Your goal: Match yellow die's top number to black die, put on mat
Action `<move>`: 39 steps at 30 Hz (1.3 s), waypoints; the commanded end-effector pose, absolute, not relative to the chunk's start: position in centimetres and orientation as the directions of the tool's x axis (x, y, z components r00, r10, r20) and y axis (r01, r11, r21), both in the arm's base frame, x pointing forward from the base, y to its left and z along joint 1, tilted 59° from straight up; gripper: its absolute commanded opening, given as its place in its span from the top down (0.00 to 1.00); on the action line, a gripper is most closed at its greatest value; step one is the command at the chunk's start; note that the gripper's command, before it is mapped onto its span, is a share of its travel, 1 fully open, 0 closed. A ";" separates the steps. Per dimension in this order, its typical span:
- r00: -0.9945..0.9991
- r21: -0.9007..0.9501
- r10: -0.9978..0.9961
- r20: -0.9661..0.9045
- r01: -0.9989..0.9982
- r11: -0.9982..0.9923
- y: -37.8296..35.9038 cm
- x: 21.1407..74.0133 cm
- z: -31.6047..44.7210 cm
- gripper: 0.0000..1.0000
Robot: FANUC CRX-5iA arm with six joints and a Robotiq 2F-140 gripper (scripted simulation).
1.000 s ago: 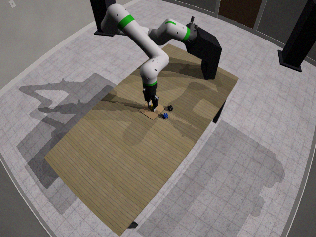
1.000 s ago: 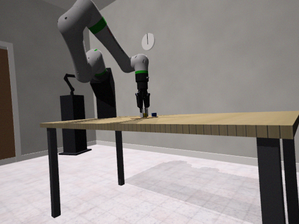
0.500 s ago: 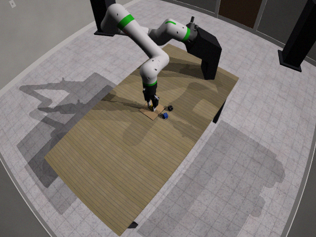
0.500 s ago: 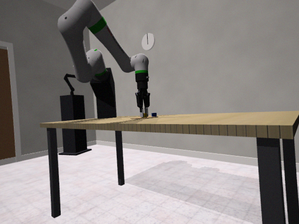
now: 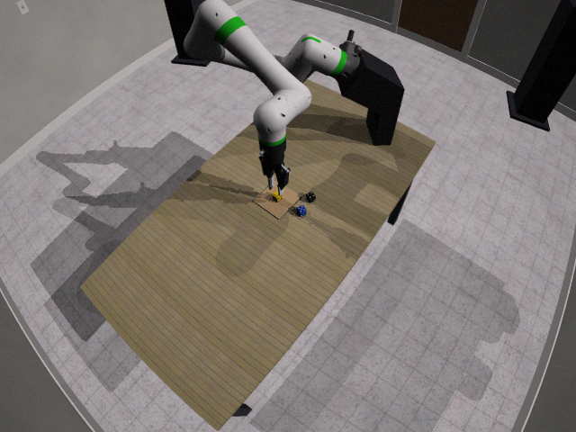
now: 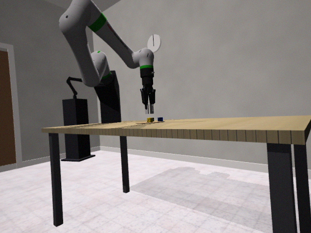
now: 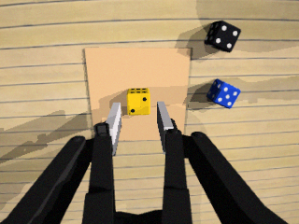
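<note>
The yellow die (image 5: 277, 197) (image 6: 150, 119) (image 7: 138, 101) sits flat on the tan mat (image 5: 280, 211) (image 7: 117, 70), near the mat's middle. My gripper (image 5: 279, 189) (image 6: 149, 109) (image 7: 138, 112) hangs a little above the die with its fingers apart and nothing between them. The black die (image 5: 310, 196) (image 7: 222, 35) lies on the bare table to the right of the mat's far corner. The blue die (image 5: 301, 211) (image 6: 160, 119) (image 7: 223, 92) lies on the table just off the mat's right edge. I cannot read the top numbers surely.
The wooden table (image 5: 195, 288) (image 6: 226, 127) stretches wide to the near side. The arm's black base (image 5: 379, 93) stands at the table's far end. Black pillars (image 5: 542, 69) stand on the floor beyond.
</note>
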State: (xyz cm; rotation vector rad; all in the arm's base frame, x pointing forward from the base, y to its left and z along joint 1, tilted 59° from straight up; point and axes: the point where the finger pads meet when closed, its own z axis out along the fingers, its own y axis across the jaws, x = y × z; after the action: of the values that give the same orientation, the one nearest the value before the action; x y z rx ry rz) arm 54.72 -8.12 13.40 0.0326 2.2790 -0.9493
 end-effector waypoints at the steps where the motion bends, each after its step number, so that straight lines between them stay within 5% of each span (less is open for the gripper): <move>1: -0.784 -0.625 -0.216 -0.582 0.263 0.735 -7.0 53.8 14.4 0.72; 11: -0.784 -0.625 -0.215 -0.582 0.263 0.735 -5.8 52.7 15.4 0.72; 12: -0.784 -0.625 -0.215 -0.582 0.263 0.735 -5.8 52.7 15.4 0.00; 39: -0.780 -0.616 -0.204 -0.592 0.275 0.738 -5.8 52.7 15.4 0.00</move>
State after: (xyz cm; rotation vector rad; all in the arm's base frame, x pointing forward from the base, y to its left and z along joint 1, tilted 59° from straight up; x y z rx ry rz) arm 52.72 -5.81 15.35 0.0416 2.2800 -0.9502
